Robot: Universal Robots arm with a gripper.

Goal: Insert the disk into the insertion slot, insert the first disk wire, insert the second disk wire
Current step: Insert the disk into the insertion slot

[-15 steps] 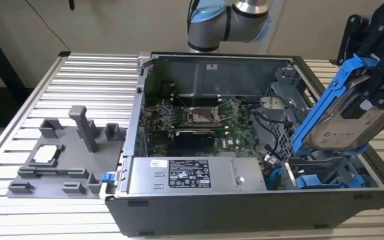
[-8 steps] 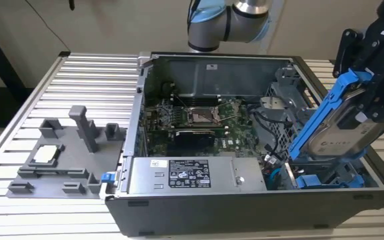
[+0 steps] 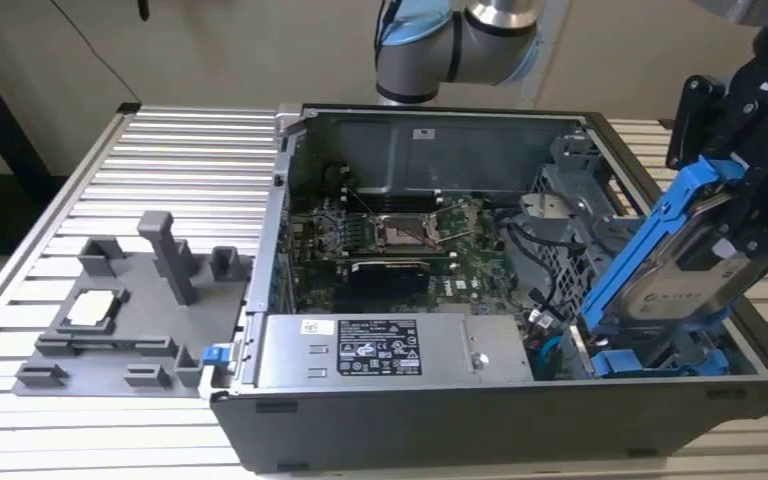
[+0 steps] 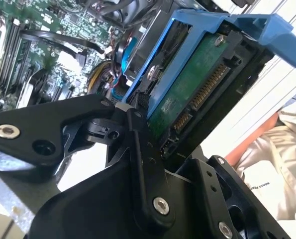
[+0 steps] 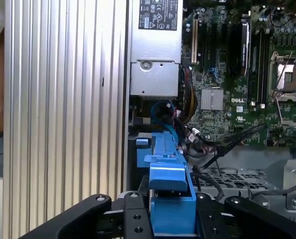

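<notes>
Partly masked by clamping fingers (image 4: pixel 140 149), the disk (image 3: pixel 671 280) stands tilted.

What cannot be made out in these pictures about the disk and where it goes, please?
Insertion slot: in the exterior view, hidden behind the tilted disk and the case wall.
Disk's lower end: hidden likewise; whether it has entered is unclear.
Disk wires: in the first wrist view, cables tangle; which serve the disk cannot be told.
Gripper: cut off by the exterior view's right edge.
</notes>
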